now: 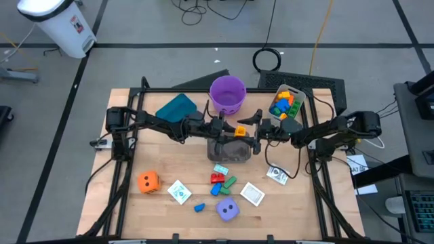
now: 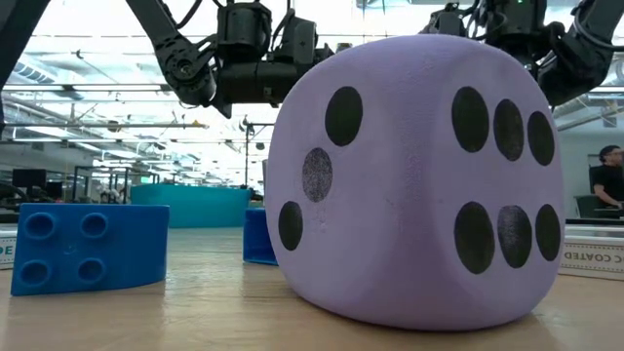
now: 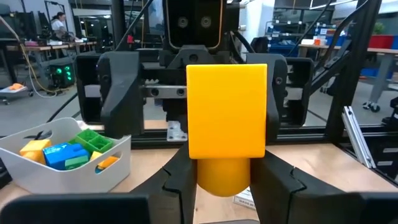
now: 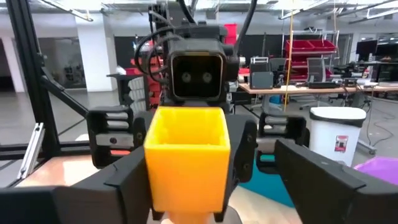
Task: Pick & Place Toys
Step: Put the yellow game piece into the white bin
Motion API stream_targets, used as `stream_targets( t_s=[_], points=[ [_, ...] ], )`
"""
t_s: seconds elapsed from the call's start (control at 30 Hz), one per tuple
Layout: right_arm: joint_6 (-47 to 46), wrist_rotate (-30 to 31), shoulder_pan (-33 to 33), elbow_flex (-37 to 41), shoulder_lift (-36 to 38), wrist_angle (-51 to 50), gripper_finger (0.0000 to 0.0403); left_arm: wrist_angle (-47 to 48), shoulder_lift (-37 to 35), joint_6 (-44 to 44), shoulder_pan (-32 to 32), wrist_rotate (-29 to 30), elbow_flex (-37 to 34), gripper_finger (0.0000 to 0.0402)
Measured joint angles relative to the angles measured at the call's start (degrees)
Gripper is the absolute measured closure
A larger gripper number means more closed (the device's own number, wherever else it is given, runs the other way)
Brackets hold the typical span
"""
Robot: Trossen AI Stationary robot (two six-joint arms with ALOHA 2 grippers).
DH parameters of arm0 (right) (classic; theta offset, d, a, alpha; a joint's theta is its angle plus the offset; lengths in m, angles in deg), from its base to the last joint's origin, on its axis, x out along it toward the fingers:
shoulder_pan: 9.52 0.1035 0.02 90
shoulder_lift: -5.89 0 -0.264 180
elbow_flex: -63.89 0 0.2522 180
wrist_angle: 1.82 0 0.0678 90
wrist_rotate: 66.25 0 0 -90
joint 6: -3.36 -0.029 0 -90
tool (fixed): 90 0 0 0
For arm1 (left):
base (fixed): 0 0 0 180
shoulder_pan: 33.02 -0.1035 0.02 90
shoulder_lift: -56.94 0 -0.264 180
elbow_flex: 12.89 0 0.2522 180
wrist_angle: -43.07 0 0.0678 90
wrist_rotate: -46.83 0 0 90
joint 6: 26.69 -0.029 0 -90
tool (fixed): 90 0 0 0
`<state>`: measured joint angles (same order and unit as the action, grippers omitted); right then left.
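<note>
A yellow block (image 1: pixel 239 130) hangs over the clear tub (image 1: pixel 230 152) at the table's middle, with my left gripper (image 3: pixel 227 186) shut on it. The block's hollow end (image 4: pixel 186 127) faces up. My right gripper is open, its fingers (image 3: pixel 119 93) standing on either side of the block; I cannot tell whether they touch it. On the near half of the table lie an orange die (image 1: pixel 148 181), a purple die (image 1: pixel 228 210), white cards (image 1: pixel 252 194), red and green blocks (image 1: pixel 220 179) and a blue block (image 1: pixel 199 207). My left gripper pinches the yellow block at its rounded end (image 3: pixel 224 177) between its two fingers (image 3: pixel 180 183). The fingers come level from the table's left. The block is lifted clear above the clear tub and sticks out toward my right gripper.
A purple bucket (image 1: pixel 227 95) and a teal bin (image 1: pixel 178 107) stand at the far edge. A pale tub holding coloured blocks (image 1: pixel 285 103) sits at the far right. The arms' frames run along both sides of the table.
</note>
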<state>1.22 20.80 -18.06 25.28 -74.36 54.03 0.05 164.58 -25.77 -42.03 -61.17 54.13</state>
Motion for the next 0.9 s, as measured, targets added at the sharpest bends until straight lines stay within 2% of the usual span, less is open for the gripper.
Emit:
stream_targets(
  t_s=[0.33,0.5,0.67,0.8,0.9],
  points=[
    [-0.4,-0.5,0.0,0.0,0.2,-0.8,0.0237,0.1,0.0,0.8,-0.1,1.7,0.0,0.0279],
    [-0.6,-0.7,0.0,0.0,0.2,-0.9,0.0299,0.5,0.0,3.8,0.7,4.0,0.0,0.0236],
    [-0.4,-1.3,0.0,0.1,3.0,-3.5,0.0302,2.6,-0.1,5.4,1.1,8.9,0.0,0.0171],
    [-0.4,-1.1,-0.3,0.1,9.3,-11.4,0.0296,5.9,-0.8,5.2,0.7,8.9,0.0,0.013],
    [-0.1,2.4,-1.0,0.1,15.4,-20.3,0.0287,9.6,-3.3,5.2,0.3,8.8,0.0,0.0111]
  ],
)
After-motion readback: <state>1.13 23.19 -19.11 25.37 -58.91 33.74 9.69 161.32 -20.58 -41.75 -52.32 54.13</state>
